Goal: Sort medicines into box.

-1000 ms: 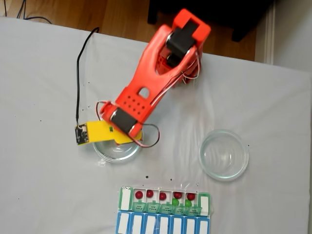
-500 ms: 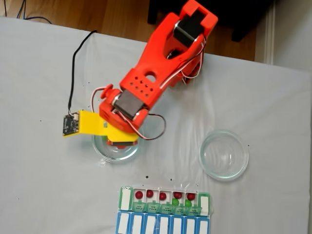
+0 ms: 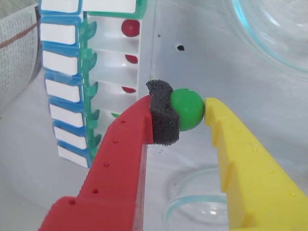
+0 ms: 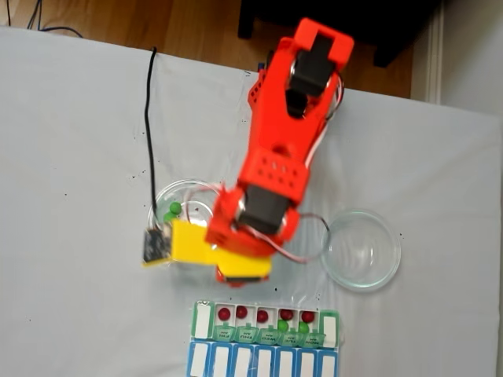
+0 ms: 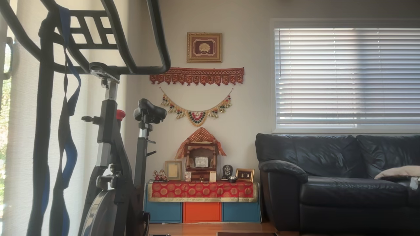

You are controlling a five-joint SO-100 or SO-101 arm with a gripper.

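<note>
In the wrist view my gripper (image 3: 187,111) is shut on one bright green medicine (image 3: 186,109), pinched between the black foam pad on the red finger and the yellow finger. It hangs above the white table, to the right of the box (image 3: 57,33), whose open compartments hold dark red medicines (image 3: 130,27). In the fixed view the gripper (image 4: 240,273) sits under the orange arm, just above the box (image 4: 203,320). Red medicines (image 4: 242,312) and green ones (image 4: 283,324) lie in the box's upper row. Two green medicines (image 4: 174,208) rest in the left glass dish (image 4: 157,196).
A second clear glass dish (image 4: 397,251) stands to the right of the arm. A black cable (image 4: 149,118) runs across the white table to the wrist camera board (image 4: 153,246). The other view holds an exercise bike (image 5: 108,147) and a black sofa (image 5: 338,177), away from the table.
The arm has swung from over the left dish to the right and down toward the box. The left dish is now uncovered, with green balls showing inside.
</note>
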